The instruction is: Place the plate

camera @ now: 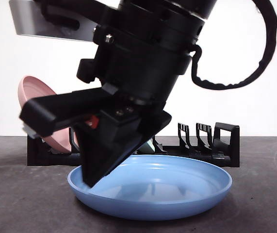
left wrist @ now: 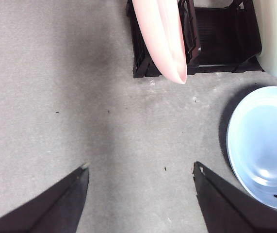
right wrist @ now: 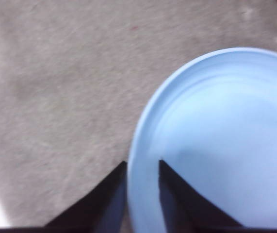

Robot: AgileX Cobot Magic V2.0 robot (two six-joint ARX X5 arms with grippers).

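A light blue plate (camera: 167, 189) lies flat on the dark table in front of the rack; it also shows in the left wrist view (left wrist: 264, 141) and the right wrist view (right wrist: 225, 121). My right gripper (camera: 90, 179) is letting go of the plate's left rim. In its wrist view its jaws (right wrist: 142, 162) stand close together with the rim between them, starting to open. My left gripper (left wrist: 140, 167) is open and empty above bare table, to the side of the blue plate.
A black dish rack (camera: 216, 145) stands behind the plate, also seen in the left wrist view (left wrist: 216, 34). A pink plate (camera: 34, 97) stands on edge in its left slots (left wrist: 162, 34). A pale green plate (left wrist: 276, 34) stands further along it.
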